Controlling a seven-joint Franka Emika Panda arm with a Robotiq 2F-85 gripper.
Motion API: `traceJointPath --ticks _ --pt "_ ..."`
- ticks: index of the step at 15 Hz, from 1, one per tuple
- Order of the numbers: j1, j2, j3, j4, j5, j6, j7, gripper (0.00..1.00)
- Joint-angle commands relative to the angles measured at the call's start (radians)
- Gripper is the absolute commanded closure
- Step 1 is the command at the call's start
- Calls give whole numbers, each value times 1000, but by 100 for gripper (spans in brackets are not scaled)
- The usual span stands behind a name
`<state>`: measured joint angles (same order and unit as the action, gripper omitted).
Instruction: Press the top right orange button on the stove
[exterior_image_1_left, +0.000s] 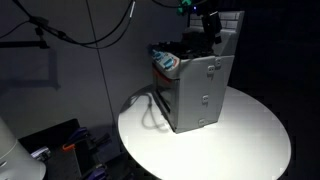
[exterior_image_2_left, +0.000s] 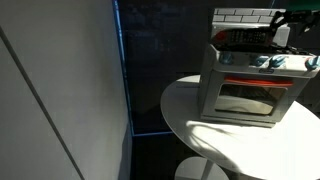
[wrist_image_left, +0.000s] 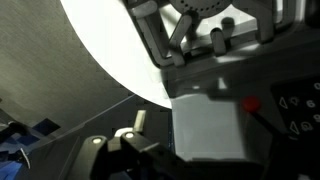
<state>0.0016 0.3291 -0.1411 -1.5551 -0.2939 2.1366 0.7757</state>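
Risk lay in aim: the stove (exterior_image_1_left: 200, 95) stood just below the gripper (exterior_image_1_left: 207, 22), whose jaws could not be told apart or together, so 1 sideways drift could land the press off target.

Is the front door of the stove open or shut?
Shut. In an exterior view the door lies flush with the front of the stove.

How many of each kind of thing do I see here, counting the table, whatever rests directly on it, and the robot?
Round white table: 1
Toy stove: 1
Robot arm above the stove: 1
Total: 3
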Motion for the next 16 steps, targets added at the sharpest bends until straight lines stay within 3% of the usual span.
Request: traceJointPath --ticks 1,7,16 --pt "-1 -44 5 -16 29 -32 -40 0" --pt "-8 -124 26 -51 86 -122 -136 0" --pt "-34 -207 47 -59 266 -365 -438 0"
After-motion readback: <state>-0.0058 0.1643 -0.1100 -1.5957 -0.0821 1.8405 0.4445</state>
